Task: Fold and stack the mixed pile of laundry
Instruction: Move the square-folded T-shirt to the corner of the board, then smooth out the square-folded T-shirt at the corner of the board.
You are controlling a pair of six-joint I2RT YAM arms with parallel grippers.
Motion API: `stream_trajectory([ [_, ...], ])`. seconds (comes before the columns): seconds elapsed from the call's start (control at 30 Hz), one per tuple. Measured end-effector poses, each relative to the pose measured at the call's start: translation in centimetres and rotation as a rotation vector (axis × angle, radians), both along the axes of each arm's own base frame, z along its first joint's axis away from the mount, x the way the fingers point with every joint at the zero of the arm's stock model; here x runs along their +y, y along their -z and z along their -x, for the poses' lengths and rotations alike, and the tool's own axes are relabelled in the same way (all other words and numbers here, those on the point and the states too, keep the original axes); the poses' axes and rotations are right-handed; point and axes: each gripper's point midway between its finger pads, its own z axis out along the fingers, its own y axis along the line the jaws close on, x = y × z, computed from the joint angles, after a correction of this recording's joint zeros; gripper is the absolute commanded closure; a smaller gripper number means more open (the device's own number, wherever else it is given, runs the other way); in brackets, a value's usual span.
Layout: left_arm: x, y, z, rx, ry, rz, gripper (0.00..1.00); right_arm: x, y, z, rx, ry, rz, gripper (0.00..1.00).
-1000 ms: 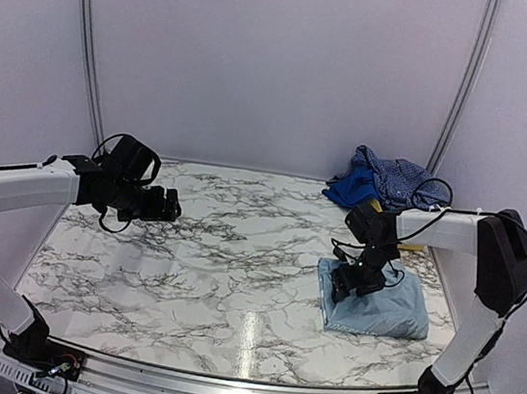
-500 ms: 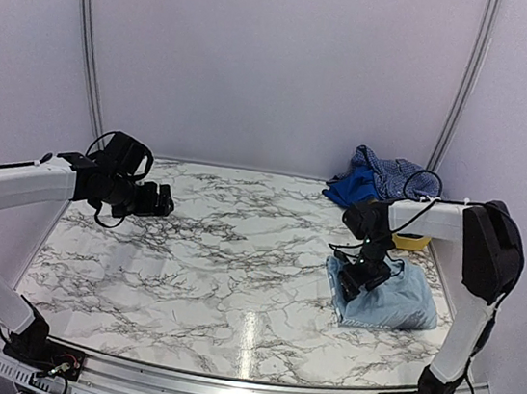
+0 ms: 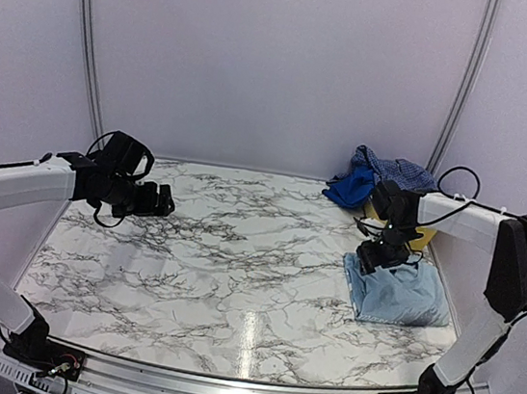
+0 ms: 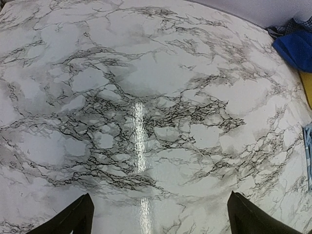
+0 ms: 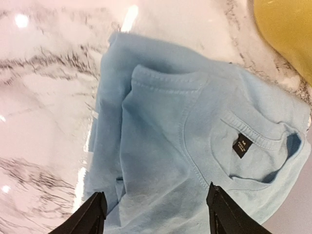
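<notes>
**Folded T-shirt (image 5: 161, 126) beneath the right gripper (image 5: 156, 190).** The pale sky-blue shirt lies as a flat packet on the marble table (image 3: 237, 252), directly under and ahead of your right gripper. Its collar (image 5: 192, 146) faces up, with the black label (image 5: 242, 145) ahead and to the right of the fingers (image 5: 92, 214). The jaws stand partly spread and straddle the cloth with nothing pinched between them. Whether the tips touch the fabric cannot be told.

The yellow basket (image 5: 285, 34) sits just beyond the shirt's far edge. Past it, the check shirt (image 3: 395, 170) and the royal-blue piece (image 3: 350, 186) lie heaped and unfolded. Your left gripper (image 4: 159, 195) hangs over bare table well off to the left of the work, with its jaws at full spread and holding nothing.

**Handling.** Judge the shirt to be light, soft and limp.
- It will sag from any single hold, and its layers can slide apart on the glossy surface.
- A push at one edge is likely to skew the packet rather than shift it squarely.
- To move it, take hold at the thick folded edge on the gripper's left, where several layers meet.
- Avoid the single-layer collar, which would probably peel the fold open.
</notes>
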Motion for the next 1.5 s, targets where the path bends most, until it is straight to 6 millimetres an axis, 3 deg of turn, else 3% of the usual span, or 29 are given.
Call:
stream_trajectory([
  [0.17, -0.3, 0.5, 0.0, 0.014, 0.008, 0.004, 0.01, 1.5, -1.9, -1.7, -0.099, 0.097, -0.092, 0.50],
  [0.5, -0.4, 1.1, 0.0, 0.030, 0.013, 0.003, 0.01, 3.6, 1.4, -2.6, -0.052, 0.173, -0.107, 0.59],
  [0.63, -0.4, 1.1, 0.0, 0.030, 0.012, 0.004, 0.01, 3.3, 2.2, -3.3, -0.060, 0.208, -0.074, 0.63],
  [0.97, -0.3, 1.0, -0.1, 0.031, 0.003, 0.009, 0.01, 3.0, 0.4, -5.8, -0.147, 0.256, -0.059, 0.70],
  [1.1, -0.2, 1.1, -0.1, 0.032, -0.001, 0.011, 0.01, 3.2, 1.2, -6.8, -0.141, 0.263, -0.052, 0.70],
  [1.37, -0.1, 1.1, -0.2, 0.032, -0.006, 0.011, 0.01, 2.2, 2.5, -7.6, -0.127, 0.285, 0.002, 1.00],
  [1.5, 0.0, 1.0, -0.2, 0.032, -0.007, 0.011, 0.01, 2.1, 1.8, -8.0, -0.137, 0.290, 0.003, 1.00],
])
